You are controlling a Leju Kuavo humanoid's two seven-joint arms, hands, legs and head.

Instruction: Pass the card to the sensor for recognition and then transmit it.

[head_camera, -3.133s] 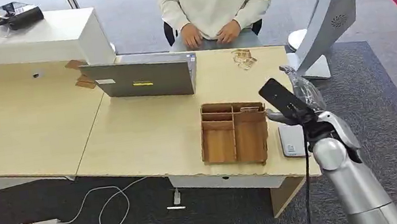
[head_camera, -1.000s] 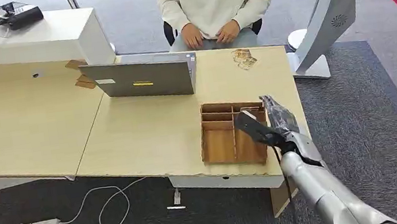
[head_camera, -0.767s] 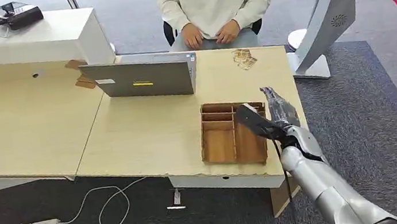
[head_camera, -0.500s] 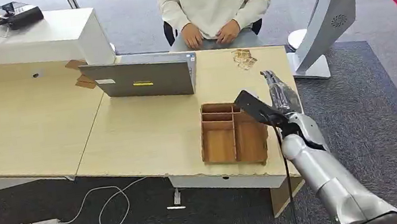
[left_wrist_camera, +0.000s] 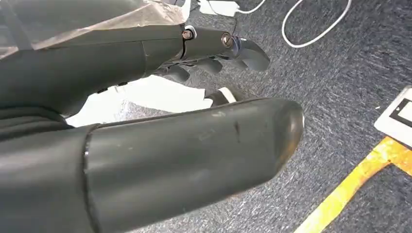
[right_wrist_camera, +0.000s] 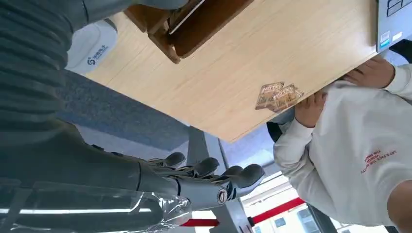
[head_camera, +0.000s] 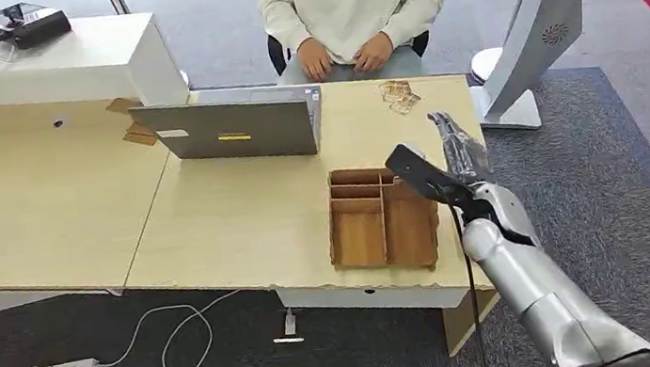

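- The right hand (head_camera: 452,167) is raised above the desk's (head_camera: 241,223) right end, fingers (head_camera: 454,136) stretched out straight and apart from the thumb (head_camera: 415,172); I cannot tell whether it holds a card.
- Under the thumb sits a wooden tray (head_camera: 381,218), a thin card (right_wrist_camera: 185,15) leaning in one compartment.
- The white sensor (right_wrist_camera: 92,44) lies on the desk just beside the tray.
- Beyond the fingertips, small wooden pieces (head_camera: 399,95) lie near the far edge, close to a seated person's hands (head_camera: 344,56).
- A laptop (head_camera: 236,125) stands left of the tray.
- The left hand (left_wrist_camera: 145,116) hangs over grey carpet (left_wrist_camera: 340,73), fingers loosely apart, nothing in them.
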